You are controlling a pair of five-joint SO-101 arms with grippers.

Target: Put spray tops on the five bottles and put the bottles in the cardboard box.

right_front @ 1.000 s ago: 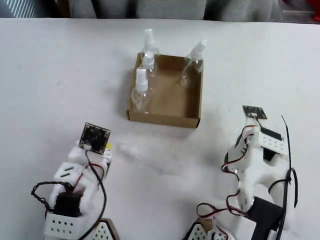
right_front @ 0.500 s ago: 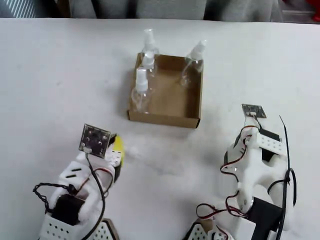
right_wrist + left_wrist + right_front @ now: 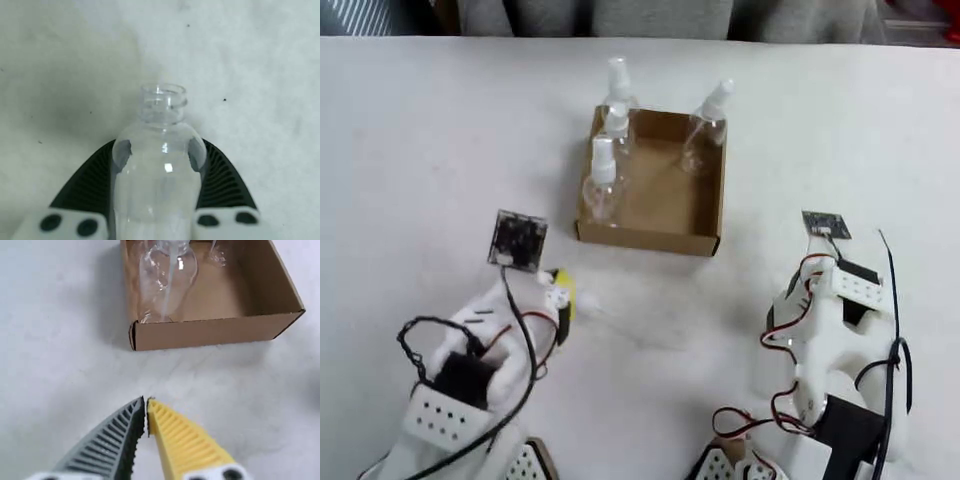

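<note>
Cardboard box (image 3: 645, 238) sits toward 12 o'clock on the desk (image 3: 440, 150) in the high view, with capped spray bottles (image 3: 603, 185) standing at its 9, 11 and 1 o'clock edges. The left pincer (image 3: 563, 288) lies at its 7 o'clock. The left wrist view shows that pincer empty, tips together. In the right wrist view, the right pincer (image 3: 159, 150) clamps an uncapped clear bottle (image 3: 159, 175).

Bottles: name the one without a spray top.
The bottle held in the right claw: its neck is open, while those at the cardboard box carry white spray tops.
</note>
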